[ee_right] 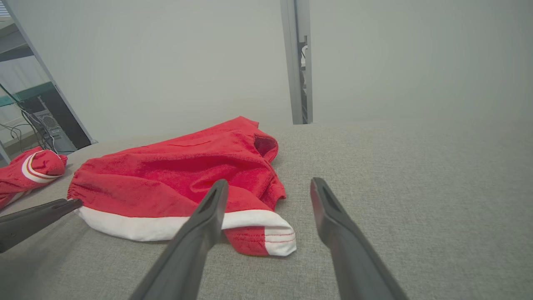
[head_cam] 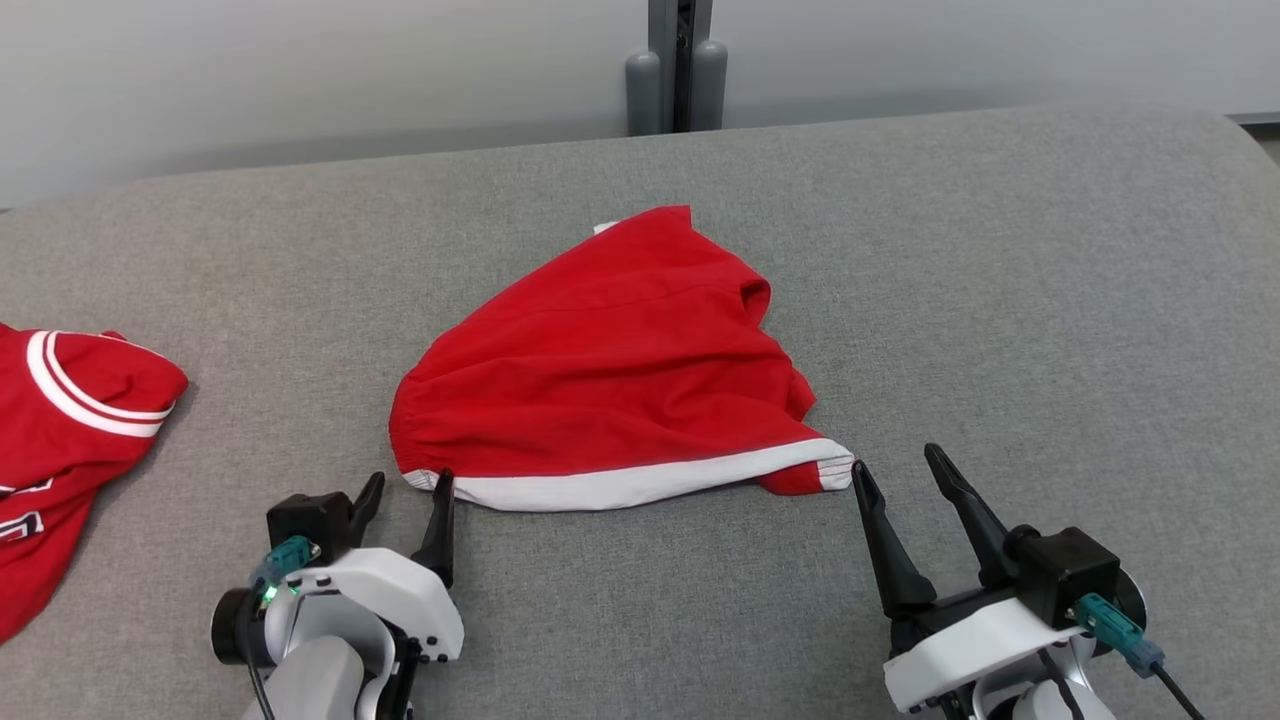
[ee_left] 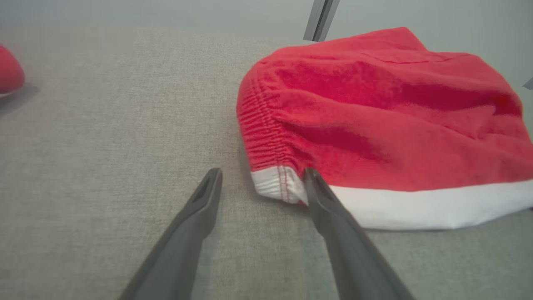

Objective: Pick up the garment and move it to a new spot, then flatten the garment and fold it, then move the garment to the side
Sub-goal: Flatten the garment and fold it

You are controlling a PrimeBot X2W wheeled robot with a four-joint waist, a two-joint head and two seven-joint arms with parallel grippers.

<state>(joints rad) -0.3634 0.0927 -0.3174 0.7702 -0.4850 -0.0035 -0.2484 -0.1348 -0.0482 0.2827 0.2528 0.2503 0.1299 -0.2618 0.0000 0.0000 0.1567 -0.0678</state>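
A: The left end effector (head_cam: pixel 410 478) is seen spread wide, with nothing gripped. One of its dark tapered fingers is set against the corner of the garment (head_cam: pixel 610 370) where the gathered waistband meets the white band. The right end effector (head_cam: pixel 895 460) is likewise held fully apart and empty, with its inner finger just beside the opposite corner of that band.

B: Where is the garment found, and of what is it made?

A: It is laid about midway between the left and right edges of the counter (head_cam: pixel 1000 300), which is covered in grey woven cloth. Soft red knit is seen, puckered by elastic at one end, rumpled into loose folds, and edged with a stitched white strip.

B: What cannot be made out?

A: Whether either finger actually presses the cloth cannot be told. The garment's underside is hidden. A second red garment (head_cam: pixel 70 420) with white stripes, toward the left edge, is cut off by the frame. A grey post (head_cam: pixel 678 70) past the far edge is cropped at the top.
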